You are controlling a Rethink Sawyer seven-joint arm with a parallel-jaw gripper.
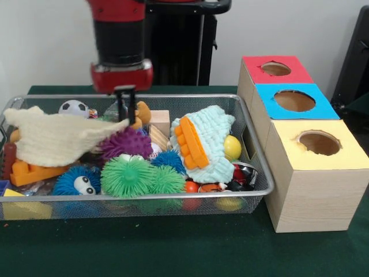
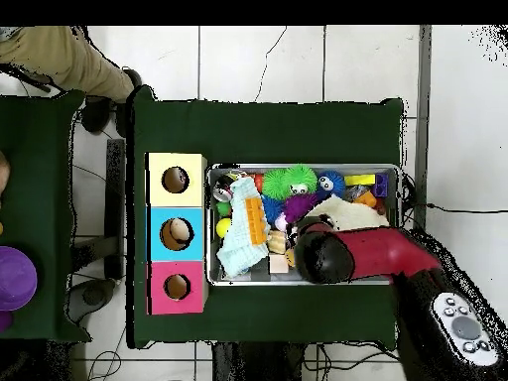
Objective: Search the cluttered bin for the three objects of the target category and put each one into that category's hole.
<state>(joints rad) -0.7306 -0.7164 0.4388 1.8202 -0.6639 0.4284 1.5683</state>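
Observation:
A wire bin (image 1: 258,151) holds mixed toys: purple (image 1: 125,142), green (image 1: 128,177) and blue (image 1: 169,160) spiky balls, a soccer ball (image 1: 74,108), a yellow ball (image 1: 232,148) and a wooden block (image 1: 159,120). A cream cloth (image 1: 55,138) covers the left side, and a light blue knitted cloth (image 1: 212,138) with an orange toothed piece (image 1: 193,141) lies right of centre. My gripper (image 1: 125,112) hangs over the bin's back, and the cream cloth's pointed corner reaches its lower end. In the overhead view the arm (image 2: 327,255) hides the gripper.
Three wooden boxes stand beside the bin, with a red hole (image 1: 275,68), a blue hole (image 1: 294,100) and a yellow hole (image 1: 319,142). Something tan shows inside the blue hole (image 2: 176,233). A person's leg (image 2: 69,55) is at the overhead view's top left.

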